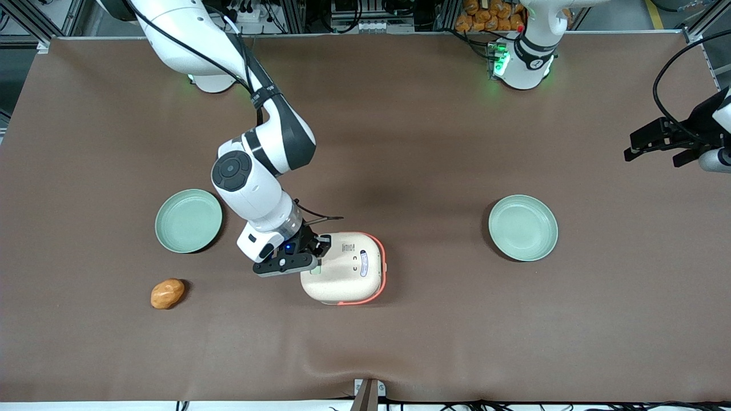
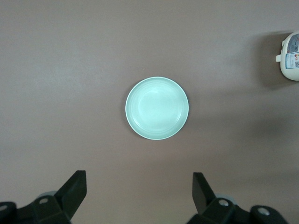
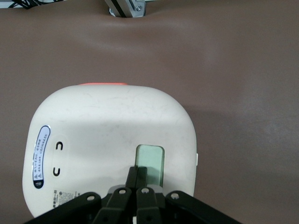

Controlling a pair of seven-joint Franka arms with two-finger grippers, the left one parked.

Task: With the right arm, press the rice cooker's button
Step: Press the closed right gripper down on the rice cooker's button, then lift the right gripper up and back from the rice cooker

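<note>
The rice cooker (image 1: pixel 345 268) is found near the middle of the bench (image 1: pixel 400 114), somewhat toward the edge nearest the front camera, with its lid shut. The pincer (image 3: pixel 138 179) of the right arm (image 1: pixel 251 182) is held over the cooker's end toward the working arm, its two fingers brought together into a single tip that is placed on the rim of the button (image 3: pixel 150 164).

A slip is judged the main risk: the closed tip is seen at the very edge of the green pad, so a push might be landed partly on the cream lid and the button left unpressed. A slanted push could also cause the light cooker to be slid along the smooth bench.

The button and the closed fingers are shown only by the right wrist view; in the front view they are hidden under the pincer body. The two green plates (image 1: pixel 188 221) (image 1: pixel 523 228) and an orange-brown lump (image 1: pixel 167 293) near the working arm's end are shown together only by the front view.
</note>
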